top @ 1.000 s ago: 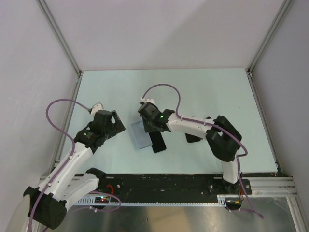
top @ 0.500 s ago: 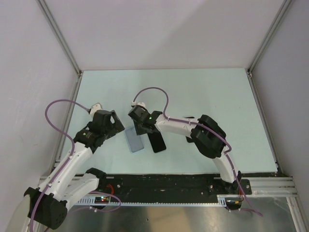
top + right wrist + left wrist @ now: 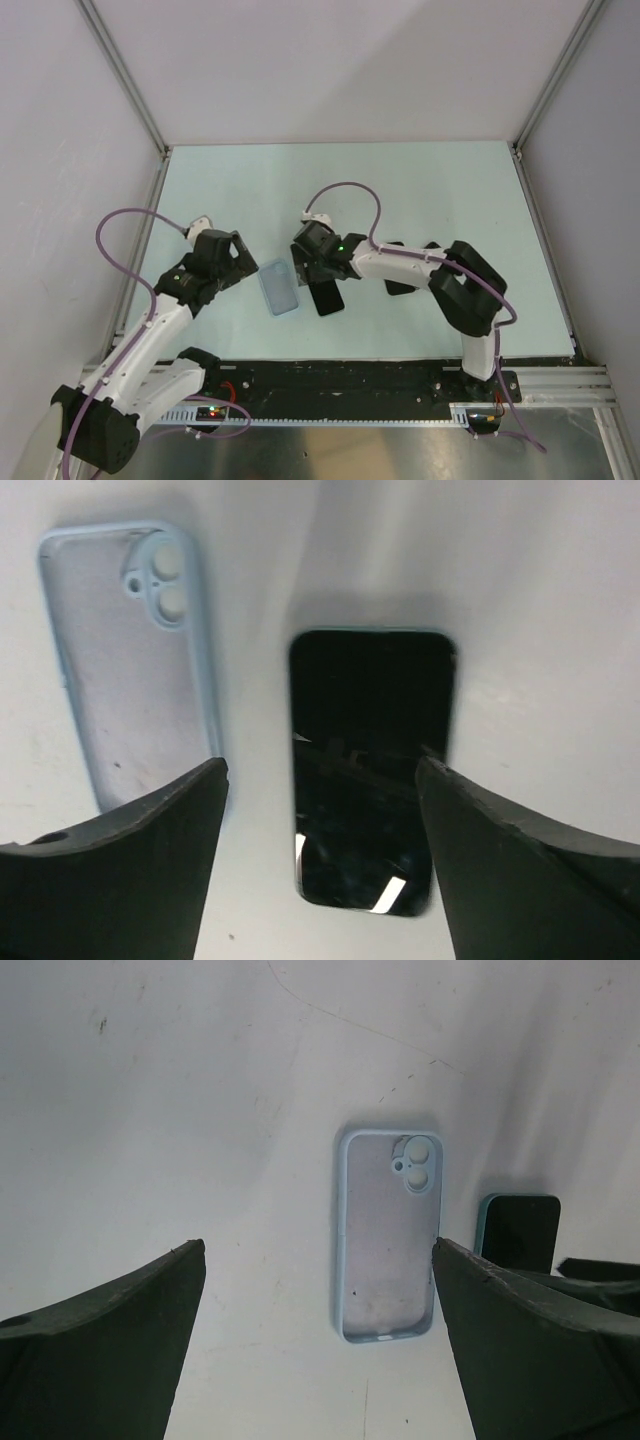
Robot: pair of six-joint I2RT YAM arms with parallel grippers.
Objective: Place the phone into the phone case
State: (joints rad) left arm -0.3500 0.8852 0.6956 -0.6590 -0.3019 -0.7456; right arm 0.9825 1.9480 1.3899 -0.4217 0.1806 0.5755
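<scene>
The light blue phone case (image 3: pixel 278 288) lies flat on the table, hollow side up, its camera cutout at the far end. The black phone (image 3: pixel 326 297) lies screen up just to its right, a small gap between them. My right gripper (image 3: pixel 312 265) hovers open over the phone's far end. In the right wrist view the phone (image 3: pixel 370 700) lies below the open right gripper (image 3: pixel 320 770), with the case (image 3: pixel 125 660) to the left. My left gripper (image 3: pixel 240 262) stands open just left of the case. In the left wrist view the case (image 3: pixel 388 1235) lies ahead of the left gripper (image 3: pixel 318 1245) and the phone (image 3: pixel 520 1232) beyond it.
Grey walls and metal frame posts (image 3: pixel 123 75) close in the pale green table (image 3: pixel 420 180) on three sides. A black rail (image 3: pixel 350 375) runs along the near edge by the arm bases. The right arm's forearm (image 3: pixel 400 262) stretches low across the table right of the phone.
My right gripper has gone from shut to open and drawn back right over the phone. The case has slid left, away from the phone. The left arm has barely moved.
</scene>
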